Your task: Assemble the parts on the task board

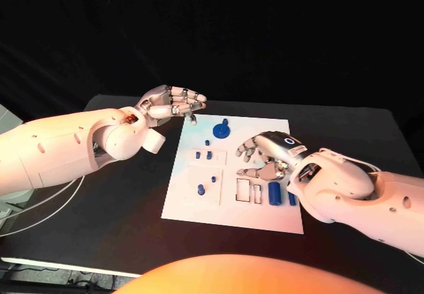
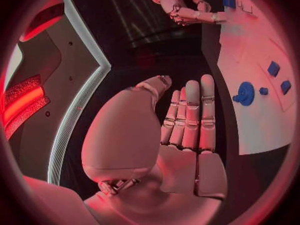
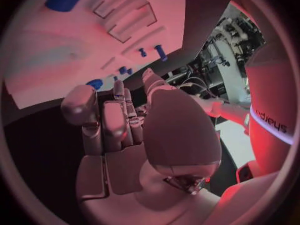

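While I watch the head view, the task board point(image 1: 231, 208) lies mid-tabletop point(image 1: 115, 208); my left robot hand point(image 1: 170, 101) hovers beyond its far corner, my right robot hand point(image 1: 265, 156) over it. The wrist views show left fingers extended, right fingers curled, both empty, blue parts point(image 2: 245, 93) on the board.

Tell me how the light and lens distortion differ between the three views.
Head view: bright, even light on the board, black surroundings, straight edges. Left wrist view: red cast, fisheye, board edge bowed. Right wrist view: red-pink cast, fisheye, board curved.
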You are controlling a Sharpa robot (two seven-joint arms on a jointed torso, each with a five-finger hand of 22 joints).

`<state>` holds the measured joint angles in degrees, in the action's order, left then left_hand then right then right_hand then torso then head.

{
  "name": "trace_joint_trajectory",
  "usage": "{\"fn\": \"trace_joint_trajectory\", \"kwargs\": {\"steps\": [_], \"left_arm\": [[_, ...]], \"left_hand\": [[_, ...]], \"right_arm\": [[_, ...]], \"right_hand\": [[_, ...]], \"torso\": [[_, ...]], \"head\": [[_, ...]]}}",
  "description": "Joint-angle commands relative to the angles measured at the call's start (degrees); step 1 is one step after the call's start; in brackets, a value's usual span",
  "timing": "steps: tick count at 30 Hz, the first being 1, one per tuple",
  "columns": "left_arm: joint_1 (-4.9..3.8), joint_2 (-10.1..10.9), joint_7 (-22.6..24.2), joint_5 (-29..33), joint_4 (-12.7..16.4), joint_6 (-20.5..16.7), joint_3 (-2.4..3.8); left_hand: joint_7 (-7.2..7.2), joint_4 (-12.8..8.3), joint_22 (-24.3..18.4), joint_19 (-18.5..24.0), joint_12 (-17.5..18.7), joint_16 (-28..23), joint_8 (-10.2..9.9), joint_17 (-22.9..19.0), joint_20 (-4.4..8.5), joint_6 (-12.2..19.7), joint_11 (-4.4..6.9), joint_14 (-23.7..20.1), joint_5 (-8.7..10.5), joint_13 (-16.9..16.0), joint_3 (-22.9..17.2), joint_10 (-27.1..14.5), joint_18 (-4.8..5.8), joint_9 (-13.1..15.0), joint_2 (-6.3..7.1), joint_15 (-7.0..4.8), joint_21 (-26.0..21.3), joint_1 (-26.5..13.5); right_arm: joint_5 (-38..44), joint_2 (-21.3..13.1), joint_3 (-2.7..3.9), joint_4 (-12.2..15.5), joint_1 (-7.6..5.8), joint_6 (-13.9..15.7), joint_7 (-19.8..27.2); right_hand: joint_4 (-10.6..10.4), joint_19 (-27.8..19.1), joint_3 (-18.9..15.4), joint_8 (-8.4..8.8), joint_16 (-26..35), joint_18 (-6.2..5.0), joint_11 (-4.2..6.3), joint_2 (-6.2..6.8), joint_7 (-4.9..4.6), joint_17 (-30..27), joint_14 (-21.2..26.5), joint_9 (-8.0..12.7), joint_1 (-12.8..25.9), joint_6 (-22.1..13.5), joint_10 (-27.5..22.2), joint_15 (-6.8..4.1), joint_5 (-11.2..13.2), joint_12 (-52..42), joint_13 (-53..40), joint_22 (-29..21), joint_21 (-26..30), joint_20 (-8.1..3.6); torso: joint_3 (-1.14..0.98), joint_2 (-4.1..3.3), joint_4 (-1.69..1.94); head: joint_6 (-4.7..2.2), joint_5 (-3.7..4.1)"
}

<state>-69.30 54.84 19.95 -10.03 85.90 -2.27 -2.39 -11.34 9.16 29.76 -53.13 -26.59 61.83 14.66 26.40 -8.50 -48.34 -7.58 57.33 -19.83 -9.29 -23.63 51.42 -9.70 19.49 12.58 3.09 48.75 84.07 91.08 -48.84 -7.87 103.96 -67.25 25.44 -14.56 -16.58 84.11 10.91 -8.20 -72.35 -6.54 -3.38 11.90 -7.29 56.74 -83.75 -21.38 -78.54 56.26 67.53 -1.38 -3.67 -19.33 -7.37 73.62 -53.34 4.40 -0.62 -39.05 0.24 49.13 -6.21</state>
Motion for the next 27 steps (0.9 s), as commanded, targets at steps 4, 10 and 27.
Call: {"fn": "trace_joint_trajectory", "kwargs": {"steps": [4, 10, 27], "left_arm": [[0.07, 0.21, 0.99, 0.53, 0.30, 0.35, -0.05], [0.68, 0.24, 1.18, 0.64, 0.73, 0.33, -0.07], [1.43, 0.37, 1.24, 0.81, 1.46, 0.58, -0.08]], "left_hand": [[0.01, -0.17, -0.09, -0.33, 0.25, -0.21, 0.14, -0.05, -0.11, -0.24, -0.17, 0.09, 0.37, 0.06, 0.05, 0.38, -0.82, 0.04, -0.50, 0.32, -0.41, -0.16], [0.01, -0.14, -0.09, -0.33, 0.25, -0.22, 0.14, -0.05, -0.12, -0.23, -0.17, 0.08, 0.38, 0.07, 0.11, 0.39, -0.81, 0.04, -0.45, 0.33, -0.43, -0.24], [0.03, 0.00, -0.13, -0.30, 0.27, -0.23, 0.14, -0.04, -0.15, -0.22, -0.17, 0.08, 0.39, 0.11, 0.23, 0.40, -0.80, 0.04, -0.41, 0.36, -0.50, -0.48]], "right_arm": [[-23.73, -7.30, -0.03, 0.94, -1.04, 1.79, 1.86], [-26.45, -11.71, -0.48, 2.40, -0.85, -0.88, -1.34], [-16.87, -11.44, -1.08, 3.92, 5.67, 2.10, -11.62]], "right_hand": [[0.04, 3.06, -5.09, -3.68, -5.19, 2.50, 1.97, -1.25, 1.00, 8.50, -2.04, -1.36, -0.07, 0.78, 8.93, -1.75, 0.19, -27.36, -28.69, 5.86, -11.21, -1.70], [-0.02, 4.11, -8.97, -9.72, -12.29, 3.99, 2.29, -3.75, 1.61, 20.98, -4.12, -4.68, 1.21, -0.27, 16.07, -1.78, 0.20, -62.21, -71.48, 11.08, -21.62, -1.91], [-0.26, 4.83, -10.52, -12.10, -15.07, 5.02, 2.70, -4.53, 2.13, 26.74, -5.07, -5.96, 5.45, -0.11, 18.39, -2.00, 0.17, -65.62, -76.39, 13.68, -28.04, -2.09]], "torso": [[-0.11, 0.61, -1.27], [-0.43, 0.97, -1.81], [-0.44, 1.01, -1.88]], "head": [[-0.94, 3.18], [-1.07, 4.73], [-0.30, 5.17]]}}
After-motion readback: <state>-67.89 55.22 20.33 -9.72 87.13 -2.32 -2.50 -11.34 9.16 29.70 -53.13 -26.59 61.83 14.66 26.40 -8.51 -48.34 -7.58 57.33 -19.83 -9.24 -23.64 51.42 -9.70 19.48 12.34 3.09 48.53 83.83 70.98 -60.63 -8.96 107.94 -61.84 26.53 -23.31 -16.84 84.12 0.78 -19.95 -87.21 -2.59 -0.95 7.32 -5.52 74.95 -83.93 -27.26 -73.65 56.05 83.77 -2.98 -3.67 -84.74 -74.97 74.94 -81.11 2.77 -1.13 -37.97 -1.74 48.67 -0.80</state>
